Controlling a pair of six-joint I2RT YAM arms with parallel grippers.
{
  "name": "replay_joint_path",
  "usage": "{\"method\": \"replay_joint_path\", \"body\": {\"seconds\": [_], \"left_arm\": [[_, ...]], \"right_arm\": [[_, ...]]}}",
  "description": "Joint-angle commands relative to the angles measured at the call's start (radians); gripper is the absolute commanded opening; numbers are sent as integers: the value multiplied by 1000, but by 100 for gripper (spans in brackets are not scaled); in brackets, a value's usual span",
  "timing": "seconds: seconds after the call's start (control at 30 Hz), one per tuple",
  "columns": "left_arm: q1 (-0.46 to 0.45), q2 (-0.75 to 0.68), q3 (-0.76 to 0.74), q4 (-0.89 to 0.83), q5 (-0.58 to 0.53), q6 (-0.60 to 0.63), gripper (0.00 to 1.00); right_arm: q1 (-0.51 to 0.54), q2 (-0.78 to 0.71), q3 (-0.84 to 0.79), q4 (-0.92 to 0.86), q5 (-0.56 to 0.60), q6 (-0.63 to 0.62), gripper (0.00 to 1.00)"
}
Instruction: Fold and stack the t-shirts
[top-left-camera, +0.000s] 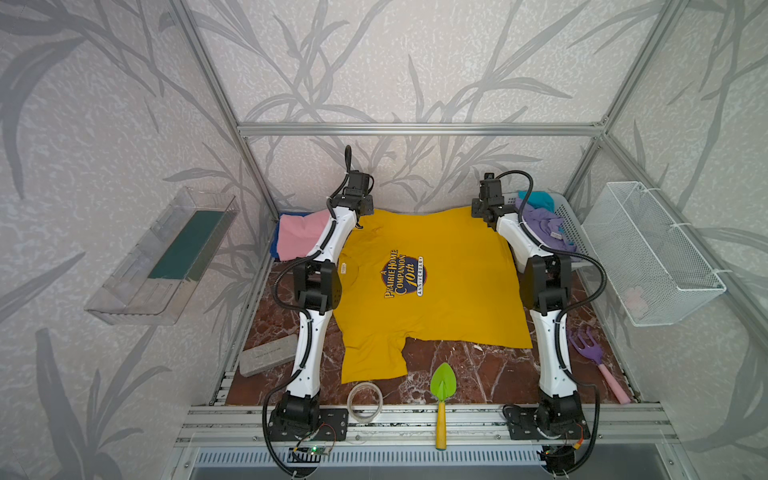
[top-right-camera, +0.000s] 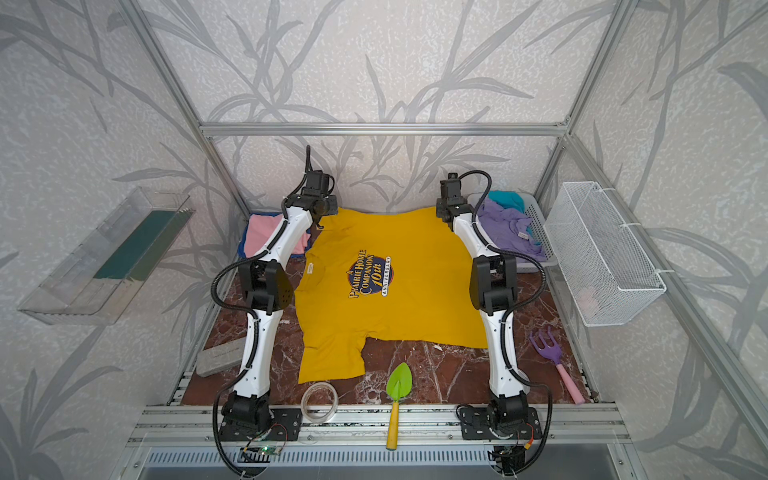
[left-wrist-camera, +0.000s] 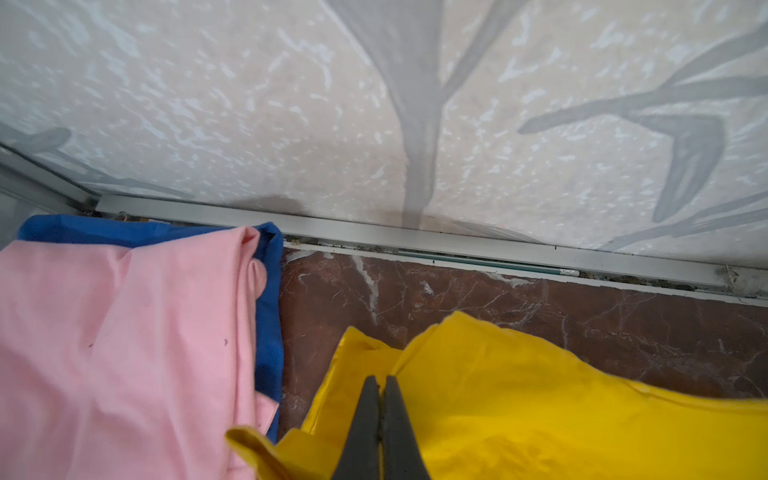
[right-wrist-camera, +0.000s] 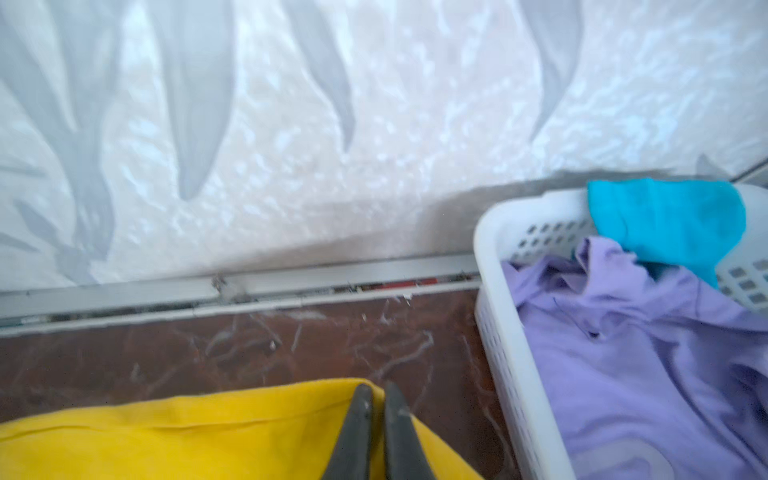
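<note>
Yellow tee (top-left-camera: 415, 291) corners hidden inside left pincer (left-wrist-camera: 381, 380), right pincer (right-wrist-camera: 377, 388).

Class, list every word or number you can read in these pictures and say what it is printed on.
"A PRAIRIE HOME COMPANION 10th ANNIVERSARY": oval print on the yellow t-shirt.
Neck label of that shirt: too small to read.
Marking on the grey block: too faint to read.
Tag on the lavender t-shirt: too small to read.
</note>
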Motion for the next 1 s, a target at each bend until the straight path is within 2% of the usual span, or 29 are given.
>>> {"method": "replay_joint_path", "body": {"seconds": [0.0,0.03,0.07,0.13,0.17,0.23,0.33,0.4,0.47,0.53,0.6,0.63,0.73,0.97], "left_arm": [[0,18,80,121,-40,40,0],[0,32,100,133,-40,42,14],[0,48,125,144,-41,43,40],[0,66,158,170,-41,40,72],[0,71,171,184,-42,39,80],[0,71,190,198,-55,41,85],[5,50,198,174,-60,33,85],[4,20,182,125,-44,25,81],[0,-39,112,71,-24,5,63],[-3,-126,-27,51,-11,-50,39],[-3,-237,-238,97,31,-118,30],[-5,-298,-364,149,68,-142,28],[-20,-444,-652,244,66,-193,28],[-74,-625,-1055,257,88,-271,32]], "right_arm": [[4,150,197,-116,25,-66,37],[4,200,285,-153,25,-72,42],[4,243,365,-186,26,-72,46],[4,290,457,-219,29,-66,49],[4,294,466,-222,29,-61,49],[4,268,420,-204,20,-52,49],[8,181,276,-168,-6,-41,49],[17,108,170,-155,-29,-37,49],[40,14,33,-134,-59,-43,47],[75,-87,-117,-100,-92,-50,46],[121,-193,-290,-49,-106,-51,46],[148,-254,-385,-13,-115,-45,46],[221,-397,-604,42,-137,-6,46],[380,-580,-929,66,-194,97,46]]}}
